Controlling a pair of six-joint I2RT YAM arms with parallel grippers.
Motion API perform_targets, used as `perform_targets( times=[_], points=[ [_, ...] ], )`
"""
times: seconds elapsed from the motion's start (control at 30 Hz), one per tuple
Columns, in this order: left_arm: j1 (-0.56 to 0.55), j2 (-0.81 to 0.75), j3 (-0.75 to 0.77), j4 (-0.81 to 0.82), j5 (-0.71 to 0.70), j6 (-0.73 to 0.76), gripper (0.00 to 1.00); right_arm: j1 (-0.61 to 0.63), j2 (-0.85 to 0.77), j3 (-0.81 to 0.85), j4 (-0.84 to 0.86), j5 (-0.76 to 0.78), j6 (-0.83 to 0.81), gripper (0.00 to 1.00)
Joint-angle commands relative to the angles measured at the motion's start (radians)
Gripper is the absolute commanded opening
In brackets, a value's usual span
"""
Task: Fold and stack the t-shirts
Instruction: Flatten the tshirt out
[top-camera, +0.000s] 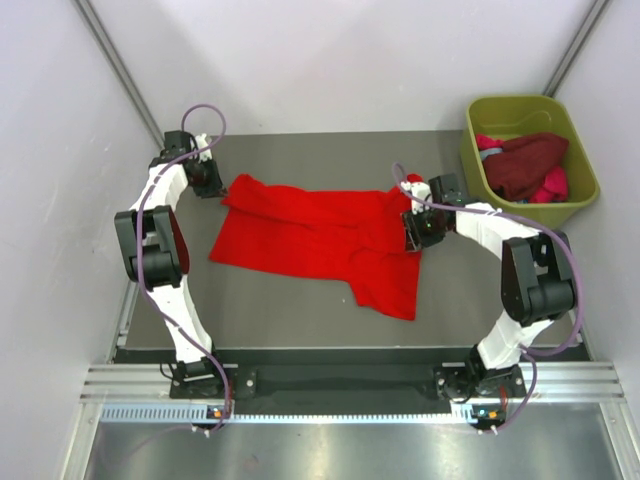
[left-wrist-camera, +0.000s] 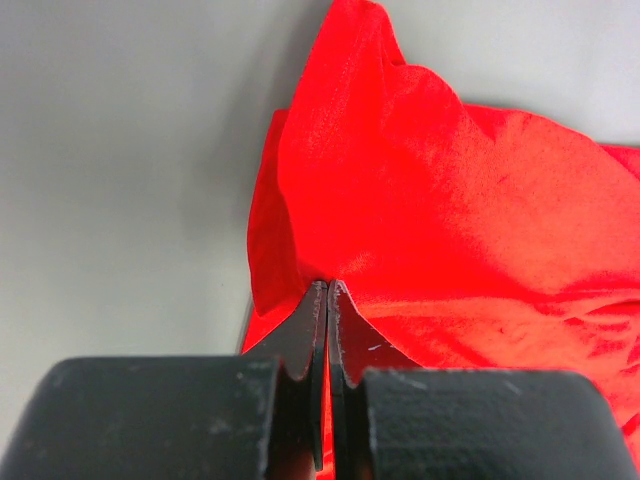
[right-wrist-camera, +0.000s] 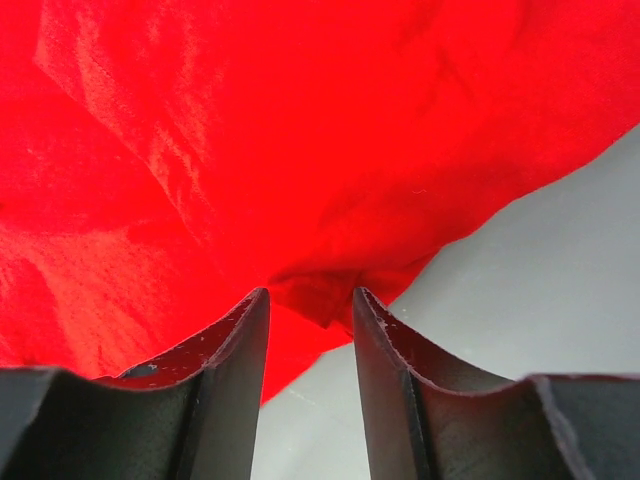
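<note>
Left end effector (left-wrist-camera: 327, 288) pinches bright red t-shirt (left-wrist-camera: 450, 200).

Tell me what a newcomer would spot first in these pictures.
The large bright red cloth t-shirt sprawls across the middle of the grey table. The left pincer is shut on its far left corner, while the right pincer stands open around a fold at its right edge. An olive-green plastic tub at the far right corner holds dark maroon and pink clothes.

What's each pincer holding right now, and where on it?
Left pincer pinches the red shirt at its far-left corner. Right pincer straddles a fold near its right edge; grip unclear.
</note>
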Motion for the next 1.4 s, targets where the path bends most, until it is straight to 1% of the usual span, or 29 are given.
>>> perform_targets(
  times=[0.0, 0.13, 0.2, 0.63, 0.67, 0.77, 0.8, 0.83, 0.87, 0.9, 1.03, 1.1, 1.37],
  points=[
    [-0.002, -0.029, 0.017, 0.018, 0.017, -0.01, 0.0, 0.013, -0.003, 0.036, 0.013, 0.014, -0.017, 0.4],
    [-0.003, -0.024, 0.026, 0.018, 0.021, -0.012, 0.0, 0.011, -0.01, 0.001, 0.024, 0.019, -0.022, 0.4],
    [-0.003, -0.024, 0.026, 0.017, 0.02, -0.013, 0.0, 0.011, -0.005, -0.007, 0.027, 0.016, -0.026, 0.38],
    [-0.003, -0.046, 0.006, 0.015, 0.007, -0.007, 0.0, 0.013, 0.049, 0.014, 0.035, 0.005, -0.04, 0.34],
    [-0.003, -0.047, 0.005, 0.015, 0.007, -0.007, 0.0, 0.011, 0.05, 0.017, 0.036, 0.005, -0.043, 0.32],
    [-0.003, -0.044, 0.006, 0.017, 0.01, -0.009, 0.0, 0.011, 0.05, 0.023, 0.035, 0.007, -0.049, 0.2],
    [-0.003, -0.043, 0.006, 0.017, 0.014, -0.01, 0.0, 0.011, 0.049, 0.025, 0.032, 0.007, -0.051, 0.12],
    [-0.002, -0.041, 0.008, 0.017, 0.014, -0.01, 0.0, 0.01, 0.046, 0.03, 0.03, 0.008, -0.051, 0.08],
    [-0.003, -0.043, 0.009, 0.017, 0.012, -0.01, 0.0, 0.01, 0.038, 0.033, 0.029, 0.019, -0.051, 0.05],
    [-0.003, -0.043, 0.011, 0.017, 0.009, -0.009, 0.0, 0.011, 0.033, 0.036, 0.026, 0.025, -0.051, 0.04],
    [0.0, -0.052, 0.026, 0.012, 0.003, 0.006, 0.0, 0.005, 0.001, 0.092, 0.003, 0.056, -0.065, 0.0],
    [-0.002, -0.055, 0.039, 0.012, -0.008, 0.026, 0.0, -0.007, -0.025, 0.128, -0.007, 0.079, -0.066, 0.0],
    [-0.002, -0.105, 0.095, 0.02, -0.011, 0.068, 0.0, -0.056, -0.108, 0.401, -0.046, 0.135, -0.098, 0.0]
  ],
)
